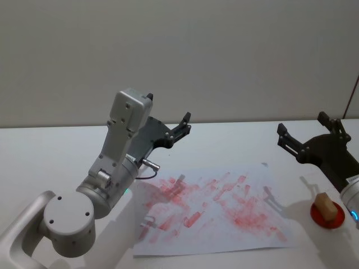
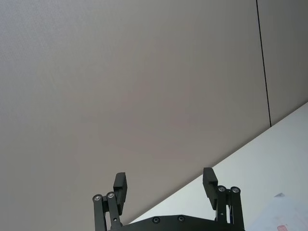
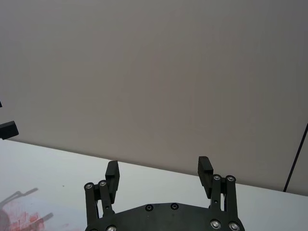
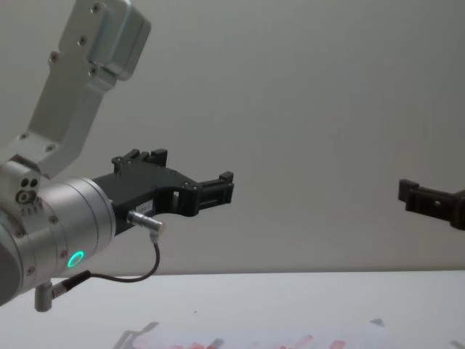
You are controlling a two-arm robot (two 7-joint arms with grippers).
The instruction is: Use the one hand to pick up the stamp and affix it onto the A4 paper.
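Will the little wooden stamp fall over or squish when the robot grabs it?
Probably no squishing: the stamp looks like a solid wooden block. It just rests on the red pad, so a nudge might tip it.

No legible text, number, brand or sign in any view. Red marks [image 1: 247, 216] on the A4 paper [image 1: 224, 238] are smudged prints; no characters can be made out. Stamp [image 1: 325, 204]: no readable marking on its visible faces.
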